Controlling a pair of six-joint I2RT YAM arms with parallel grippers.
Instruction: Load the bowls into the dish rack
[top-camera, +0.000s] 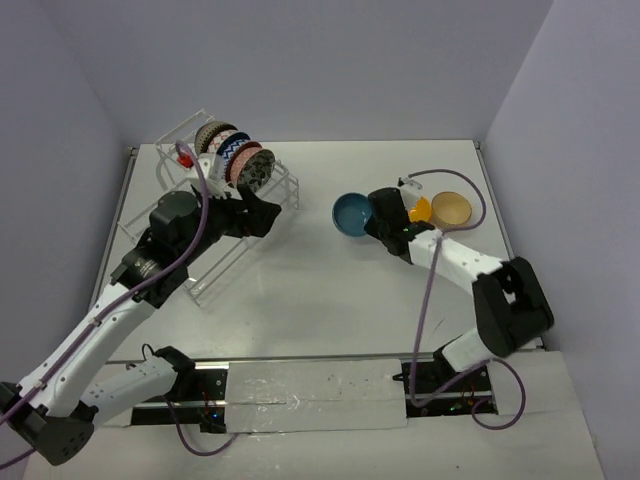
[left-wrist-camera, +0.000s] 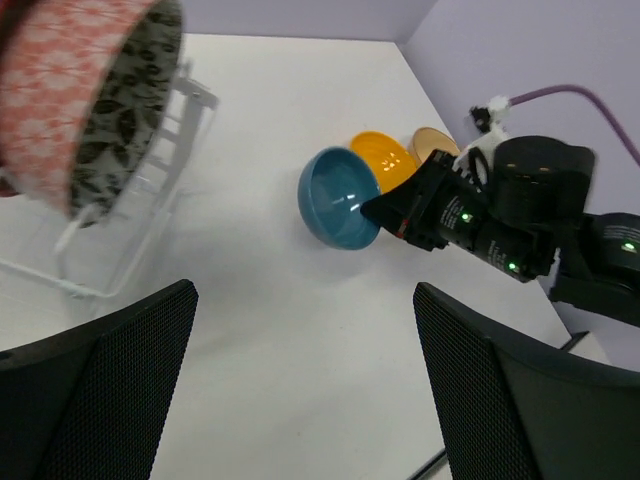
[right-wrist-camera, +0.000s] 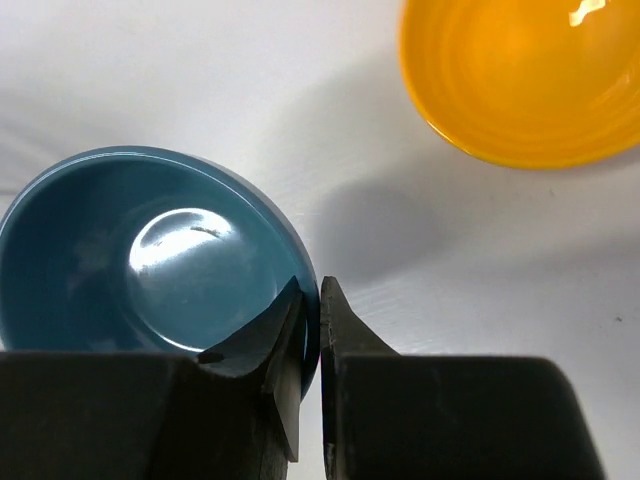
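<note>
The white wire dish rack (top-camera: 215, 262) stands at the far left with several patterned bowls (top-camera: 238, 158) on edge in its top tier; the salmon and grey ones (left-wrist-camera: 85, 95) fill the left wrist view's corner. My right gripper (right-wrist-camera: 313, 300) is shut on the rim of the teal bowl (right-wrist-camera: 140, 250), also seen from above (top-camera: 352, 213) and from the left wrist (left-wrist-camera: 338, 197). The orange-yellow bowl (top-camera: 422, 210) and the tan bowl (top-camera: 452, 208) sit just right of it. My left gripper (top-camera: 262, 212) is open and empty beside the rack.
A small cup with a red item (top-camera: 185, 153) sits at the rack's far left end. The table's right edge (top-camera: 500, 215) and the purple wall run close behind the tan bowl.
</note>
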